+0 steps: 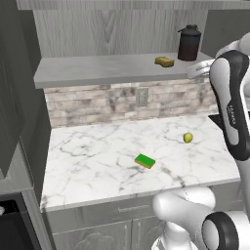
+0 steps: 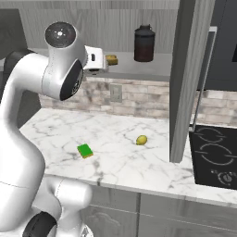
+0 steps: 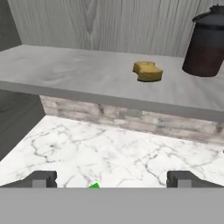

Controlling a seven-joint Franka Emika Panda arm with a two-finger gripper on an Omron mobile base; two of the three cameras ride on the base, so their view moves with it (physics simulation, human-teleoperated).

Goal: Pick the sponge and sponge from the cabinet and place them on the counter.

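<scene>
A yellow-brown sponge (image 1: 164, 61) (image 2: 111, 59) (image 3: 148, 71) rests on the pale grey shelf (image 1: 97, 71) (image 3: 65, 70) of the cabinet, to the left of a dark canister. On the white marble counter (image 1: 93, 156) (image 2: 120, 162) a flat green sponge (image 1: 145, 160) (image 2: 85, 150) lies by itself; a sliver of it (image 3: 94, 185) shows in the hand view. My gripper (image 3: 111, 179) hovers in front of the shelf at about shelf height. It is open, nothing is between its fingers, and it stands short of the yellow-brown sponge.
The tall dark lidded canister (image 1: 189, 43) (image 2: 144, 43) (image 3: 208, 43) stands close to the right of the shelf sponge. A small yellow-green lemon (image 1: 188, 137) (image 2: 141, 140) lies on the counter. An open cabinet door (image 2: 185, 78) hangs at the right, and a black stovetop (image 2: 215, 157) lies beyond it.
</scene>
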